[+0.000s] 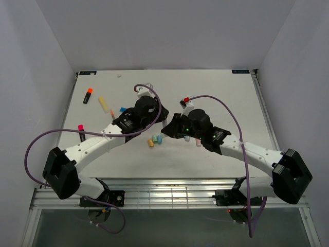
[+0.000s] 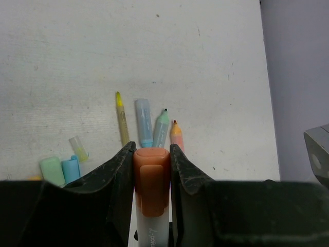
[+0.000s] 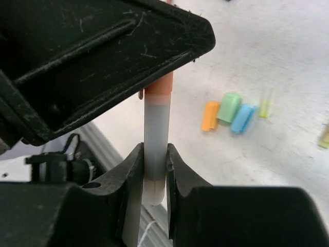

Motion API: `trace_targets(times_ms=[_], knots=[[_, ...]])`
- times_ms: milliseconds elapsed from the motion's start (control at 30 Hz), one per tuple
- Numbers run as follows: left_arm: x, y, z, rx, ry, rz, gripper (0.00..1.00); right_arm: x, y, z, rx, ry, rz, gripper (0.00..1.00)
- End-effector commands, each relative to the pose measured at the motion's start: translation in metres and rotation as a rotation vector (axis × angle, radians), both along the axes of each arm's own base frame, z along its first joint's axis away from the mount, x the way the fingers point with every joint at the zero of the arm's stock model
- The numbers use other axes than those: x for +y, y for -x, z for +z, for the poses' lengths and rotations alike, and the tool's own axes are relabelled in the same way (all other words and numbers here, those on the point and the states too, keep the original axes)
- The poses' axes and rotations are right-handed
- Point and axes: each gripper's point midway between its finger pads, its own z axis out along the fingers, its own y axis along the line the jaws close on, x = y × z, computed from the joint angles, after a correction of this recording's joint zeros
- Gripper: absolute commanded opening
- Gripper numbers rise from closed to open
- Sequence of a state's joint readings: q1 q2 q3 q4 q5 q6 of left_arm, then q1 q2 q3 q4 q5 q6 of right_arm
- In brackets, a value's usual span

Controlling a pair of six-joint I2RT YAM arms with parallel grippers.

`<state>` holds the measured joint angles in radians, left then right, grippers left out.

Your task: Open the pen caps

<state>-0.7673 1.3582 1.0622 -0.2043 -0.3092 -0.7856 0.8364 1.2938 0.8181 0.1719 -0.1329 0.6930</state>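
Left claw (image 2: 151, 153) pinches orange cap (image 2: 151, 181) (right: pen (image 3: 156, 144)).

Bright, even, diffuse light; soft shadows; wrist views' near foreground dark, blurred.

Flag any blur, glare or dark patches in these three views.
Top external: soft, even light on the table, only faint shadows, no glare. Left wrist: the orange cap close to the lens is slightly soft, and the black fingers beside it show little detail. Right wrist: the loose caps in the background are out of focus, while the pen barrel is sharper.
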Motion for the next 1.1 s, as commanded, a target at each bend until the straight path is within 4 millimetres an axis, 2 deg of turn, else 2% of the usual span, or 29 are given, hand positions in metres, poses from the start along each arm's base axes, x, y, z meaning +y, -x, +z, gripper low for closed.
trace_targets(times_ms=[0, 33, 67, 133, 167, 233, 300, 367, 400, 500, 533, 567, 600, 633, 667, 700, 733, 767, 867, 900, 967, 1000, 1067], knots=[[0.016, -0.037, 0.017, -0.001, -0.011, 0.049, 0.0, -0.011, 0.012, -0.009, -0.044, 0.148, -0.021, 0.08], [0.017, -0.046, 0.008, 0.028, -0.016, 0.044, 0.0, -0.017, 0.023, -0.024, -0.04, 0.233, -0.016, 0.08], [0.027, -0.062, 0.02, 0.013, 0.006, 0.068, 0.0, -0.025, 0.018, -0.029, -0.064, 0.282, -0.065, 0.08], [0.035, -0.076, 0.025, 0.004, -0.005, 0.076, 0.0, -0.032, 0.026, -0.041, -0.083, 0.36, -0.082, 0.08], [0.046, -0.089, 0.023, 0.009, -0.009, 0.102, 0.0, -0.042, 0.028, -0.052, -0.075, 0.412, -0.093, 0.08], [0.049, -0.102, 0.041, -0.053, -0.008, 0.089, 0.0, -0.046, 0.033, -0.06, -0.064, 0.419, -0.083, 0.08], [0.06, -0.111, 0.045, -0.067, -0.011, 0.101, 0.0, -0.045, 0.042, -0.062, -0.062, 0.366, -0.051, 0.08], [0.066, -0.112, 0.048, -0.074, -0.012, 0.103, 0.0, -0.05, 0.04, -0.059, -0.053, 0.333, -0.068, 0.08], [0.069, -0.109, 0.053, -0.088, -0.015, 0.1, 0.0, -0.054, 0.038, -0.06, -0.043, 0.331, -0.083, 0.08], [0.073, -0.093, 0.031, -0.049, -0.054, 0.071, 0.0, -0.074, 0.019, -0.058, -0.02, 0.318, -0.152, 0.08], [0.078, -0.079, 0.013, -0.013, -0.066, 0.063, 0.0, -0.09, 0.006, -0.061, -0.006, 0.338, -0.198, 0.08], [0.075, -0.068, 0.004, 0.009, -0.05, 0.026, 0.0, -0.1, 0.0, -0.063, 0.005, 0.353, -0.223, 0.08], [0.074, -0.059, -0.005, 0.02, -0.041, 0.005, 0.0, -0.116, -0.012, -0.067, 0.017, 0.374, -0.275, 0.08], [0.074, -0.049, -0.002, 0.004, -0.018, -0.013, 0.0, -0.126, -0.016, -0.07, 0.019, 0.412, -0.286, 0.08], [0.079, -0.034, -0.031, 0.06, -0.033, -0.023, 0.0, -0.133, -0.02, -0.075, 0.03, 0.433, -0.302, 0.08], [0.077, -0.024, -0.04, 0.088, -0.02, -0.046, 0.0, -0.146, -0.028, -0.078, 0.044, 0.444, -0.34, 0.08], [0.079, -0.015, -0.039, 0.085, -0.007, -0.05, 0.0, -0.153, -0.031, -0.082, 0.047, 0.459, -0.347, 0.08], [0.083, -0.001, -0.061, 0.126, -0.016, -0.058, 0.0, -0.159, -0.033, -0.087, 0.064, 0.469, -0.355, 0.08], [0.087, 0.015, -0.071, 0.133, -0.001, -0.072, 0.0, -0.179, -0.041, -0.098, 0.086, 0.499, -0.384, 0.08], [0.088, 0.025, -0.085, 0.164, -0.006, -0.086, 0.0, -0.188, -0.044, -0.102, 0.093, 0.512, -0.408, 0.08], [0.088, 0.034, -0.096, 0.184, 0.002, -0.101, 0.0, -0.196, -0.046, -0.109, 0.102, 0.537, -0.415, 0.08], [0.089, 0.042, -0.111, 0.217, -0.003, -0.111, 0.02, -0.203, -0.048, -0.114, 0.115, 0.546, -0.43, 0.08], [0.09, 0.047, -0.122, 0.232, 0.002, -0.115, 0.04, -0.207, -0.048, -0.121, 0.136, 0.553, -0.43, 0.08]])
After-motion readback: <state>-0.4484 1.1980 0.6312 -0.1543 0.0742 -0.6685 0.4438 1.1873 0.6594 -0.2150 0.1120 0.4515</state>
